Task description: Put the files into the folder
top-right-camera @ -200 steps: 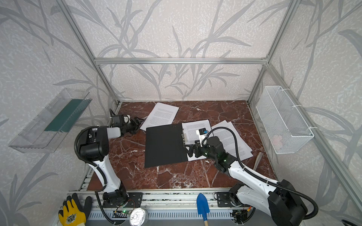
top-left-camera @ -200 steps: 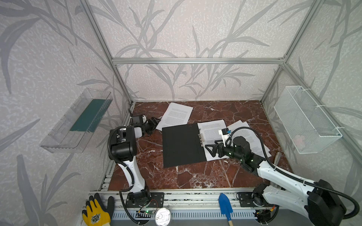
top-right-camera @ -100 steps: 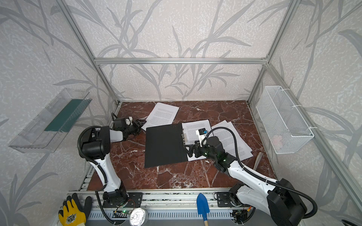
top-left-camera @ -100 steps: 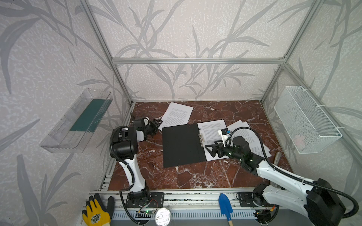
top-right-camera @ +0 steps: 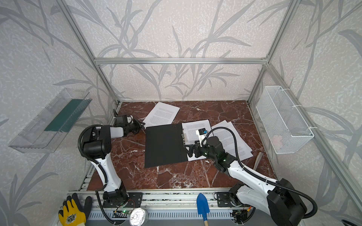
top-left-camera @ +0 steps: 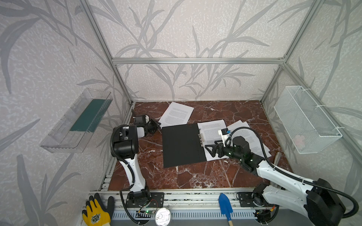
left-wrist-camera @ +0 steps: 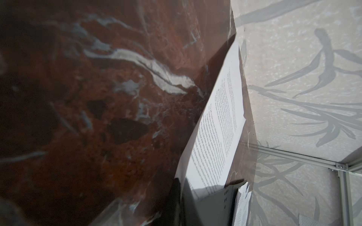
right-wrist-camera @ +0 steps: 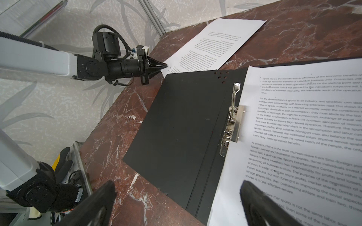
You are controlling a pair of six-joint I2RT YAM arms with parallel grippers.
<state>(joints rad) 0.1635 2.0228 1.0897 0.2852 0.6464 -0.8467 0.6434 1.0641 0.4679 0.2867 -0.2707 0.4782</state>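
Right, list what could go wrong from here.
Left gripper seems to pinch only a corner of the loose sheet: it could slip or tear. Dragged across, the sheet may snag on the folder edge or metal clip. The open right gripper hovers low and could scuff the filed page.

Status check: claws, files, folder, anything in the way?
Left claw shut on loose sheet corner, back left. Right claw open over folder, one sheet at its clip. More sheets partly under right arm.
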